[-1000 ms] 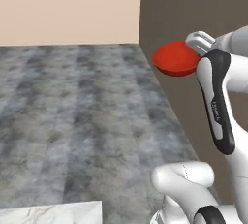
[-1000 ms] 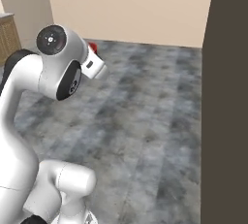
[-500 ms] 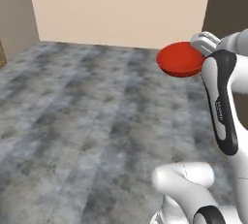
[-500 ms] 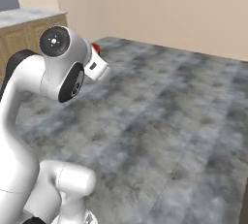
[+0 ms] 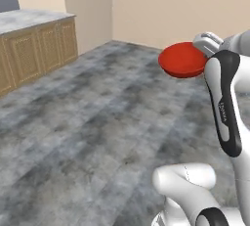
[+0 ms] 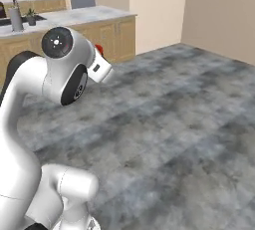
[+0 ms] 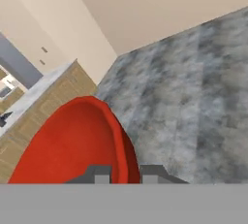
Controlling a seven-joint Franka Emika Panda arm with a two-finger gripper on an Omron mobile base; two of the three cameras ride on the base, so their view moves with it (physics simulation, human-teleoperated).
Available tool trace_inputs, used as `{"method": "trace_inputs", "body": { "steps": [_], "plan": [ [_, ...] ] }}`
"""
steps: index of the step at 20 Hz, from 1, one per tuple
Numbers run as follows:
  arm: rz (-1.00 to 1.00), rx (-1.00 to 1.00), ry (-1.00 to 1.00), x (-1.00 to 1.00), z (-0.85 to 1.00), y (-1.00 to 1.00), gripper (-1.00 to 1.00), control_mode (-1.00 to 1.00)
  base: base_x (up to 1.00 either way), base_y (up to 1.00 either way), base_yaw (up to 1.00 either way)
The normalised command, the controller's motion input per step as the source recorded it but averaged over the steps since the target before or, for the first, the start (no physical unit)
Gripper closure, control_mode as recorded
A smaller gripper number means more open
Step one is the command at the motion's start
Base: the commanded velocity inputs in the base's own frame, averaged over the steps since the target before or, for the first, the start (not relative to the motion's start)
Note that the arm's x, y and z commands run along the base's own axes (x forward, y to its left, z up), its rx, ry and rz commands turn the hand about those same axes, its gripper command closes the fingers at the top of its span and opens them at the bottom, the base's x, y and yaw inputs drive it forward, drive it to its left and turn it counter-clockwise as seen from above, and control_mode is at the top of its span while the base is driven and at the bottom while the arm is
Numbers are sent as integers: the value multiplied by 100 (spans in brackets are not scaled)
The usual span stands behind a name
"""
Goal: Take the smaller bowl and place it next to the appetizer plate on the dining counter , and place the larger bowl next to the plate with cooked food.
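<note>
Clearly glossy shallow red bowl (image 5: 183, 59), jaws pinching rim

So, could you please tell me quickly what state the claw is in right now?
Claw: closed on the rim of the smaller bowl, held up in the air.

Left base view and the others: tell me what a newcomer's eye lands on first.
The glossy red bowl stands out most, held in the air at the end of the white arm, above the grey stone floor. In the hand view the fingers pinch its rim. To the left runs a marble top over wooden cabinets.
</note>
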Motion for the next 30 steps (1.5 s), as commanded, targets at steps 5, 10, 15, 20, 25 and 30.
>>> {"method": "trace_inputs", "body": {
  "steps": [5, 10, 15, 20, 25, 30],
  "plan": [
    [0, 0, 0, 0, 0, 0, 100, 100, 100, 0, 54],
    [0, 0, 0, 0, 0, 0, 100, 100, 100, 0, 54],
    [0, 0, 0, 0, 0, 0, 100, 100, 100, -2, 57],
    [0, 0, 0, 0, 0, 0, 100, 100, 100, -11, 59],
    [0, 0, 0, 0, 0, 0, 100, 100, 100, -6, 60],
    [0, 0, 0, 0, 0, 0, 100, 100, 100, -24, 53]
  ]
}}
